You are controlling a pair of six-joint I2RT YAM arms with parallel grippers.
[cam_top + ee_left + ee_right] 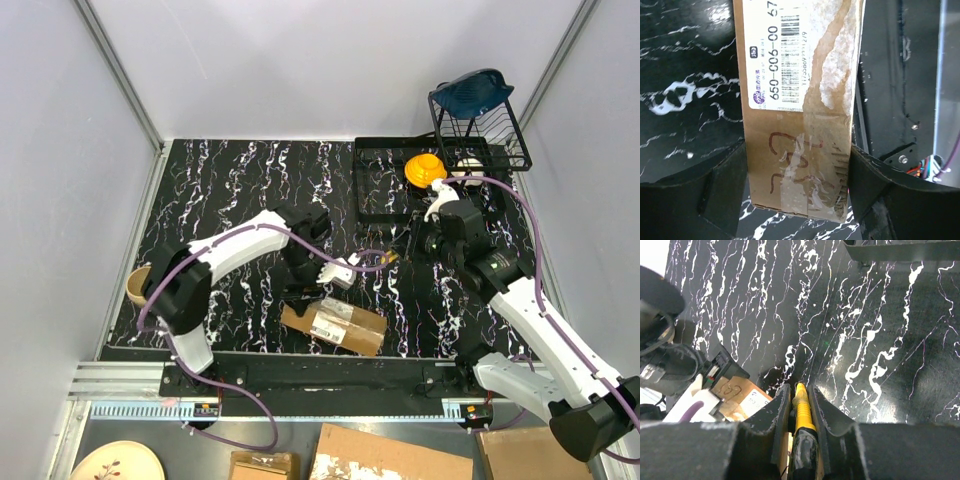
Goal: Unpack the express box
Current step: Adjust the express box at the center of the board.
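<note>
Express box (335, 325) lies on surface (230, 180) by the near edge, left tool (799, 172) clenched across one end. Right tool (800, 391) grasps utility knife (801, 412). A weak hold could let the box skid under the blade.

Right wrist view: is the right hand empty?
No, the right hand is shut on a yellow-and-black utility knife, whose tip pokes out between the fingers.
</note>
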